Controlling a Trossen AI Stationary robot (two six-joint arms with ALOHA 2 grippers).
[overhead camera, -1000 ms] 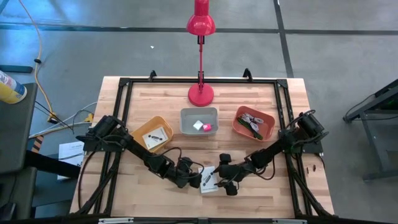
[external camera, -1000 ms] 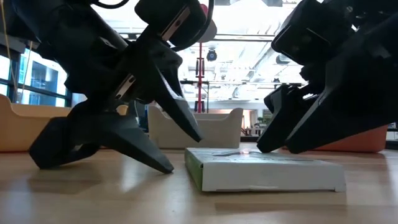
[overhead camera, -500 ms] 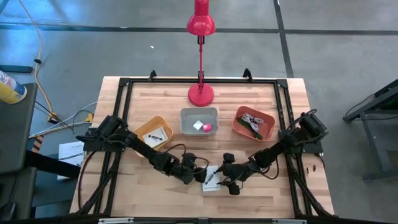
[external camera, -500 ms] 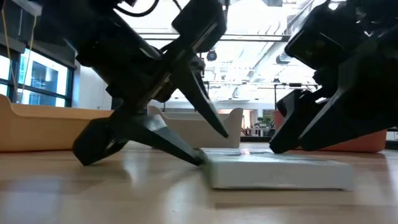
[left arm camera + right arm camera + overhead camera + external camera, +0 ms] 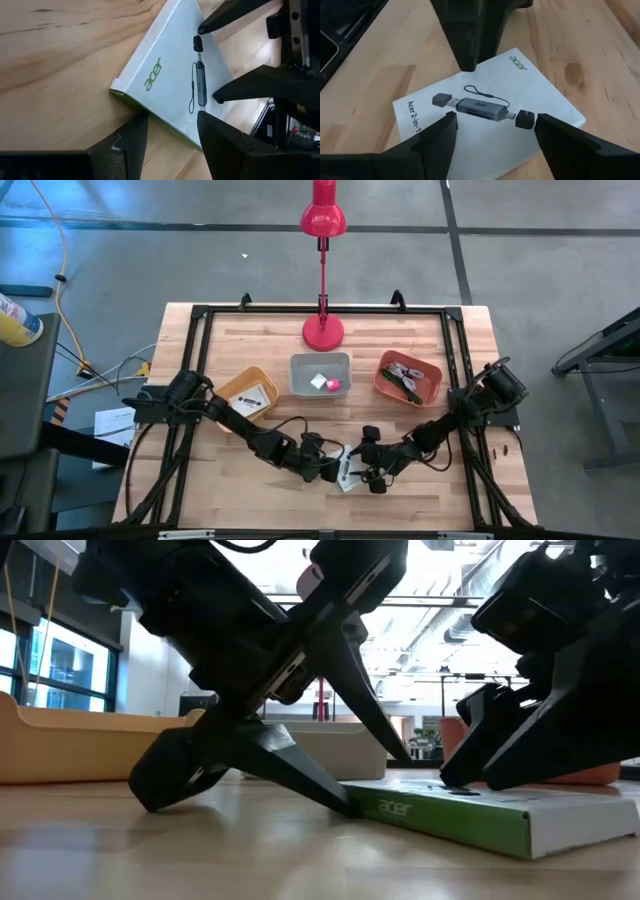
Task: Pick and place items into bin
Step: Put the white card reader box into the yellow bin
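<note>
- Over the last second the left gripper (image 5: 328, 467) has slid toward the right gripper (image 5: 362, 470). It has pushed the white Acer card box (image 5: 347, 472), which now lies turned but flat on the table (image 5: 400, 420).
- This looks like a cooperative pick in progress, with no grasp yet.
- Both grippers are partly open and hold nothing. The left fingers (image 5: 220, 145) straddle the box's edge; the right's stand over it.
- The box's long axis runs diagonally across the front-centre of the table, with its green side (image 5: 450, 823) facing the low camera.
- The grey bin (image 5: 320, 375) sits well apart.
</note>
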